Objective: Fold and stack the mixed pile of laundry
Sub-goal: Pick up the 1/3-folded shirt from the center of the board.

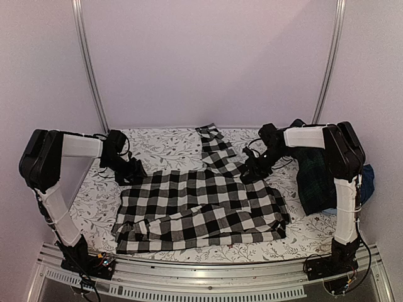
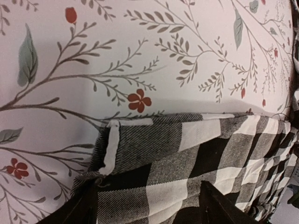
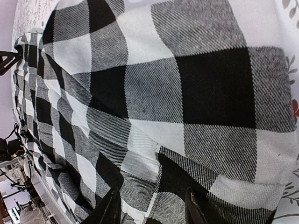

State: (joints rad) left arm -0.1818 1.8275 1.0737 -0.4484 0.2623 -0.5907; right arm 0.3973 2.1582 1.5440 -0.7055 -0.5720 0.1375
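The black-and-white checked shirt (image 1: 201, 207) lies spread across the middle of the table, one sleeve reaching toward the back. My left gripper (image 1: 135, 171) is low over the shirt's back-left corner. In the left wrist view its fingers (image 2: 219, 205) stand wide apart over the hemmed corner of the shirt (image 2: 154, 154), so the gripper (image 2: 149, 212) is open. My right gripper (image 1: 252, 171) is low over the shirt's back-right part, near the sleeve. In the right wrist view the gripper (image 3: 154, 212) is open above the shirt's cloth (image 3: 187, 93). A dark green-navy plaid garment (image 1: 318, 179) lies at the right.
The floral-printed white table covering (image 1: 164, 145) shows bare at the back left and along the front edge, and also in the left wrist view (image 2: 140, 51). A blue piece (image 1: 367, 179) hangs at the far right, behind the right arm. Metal frame posts stand at the back corners.
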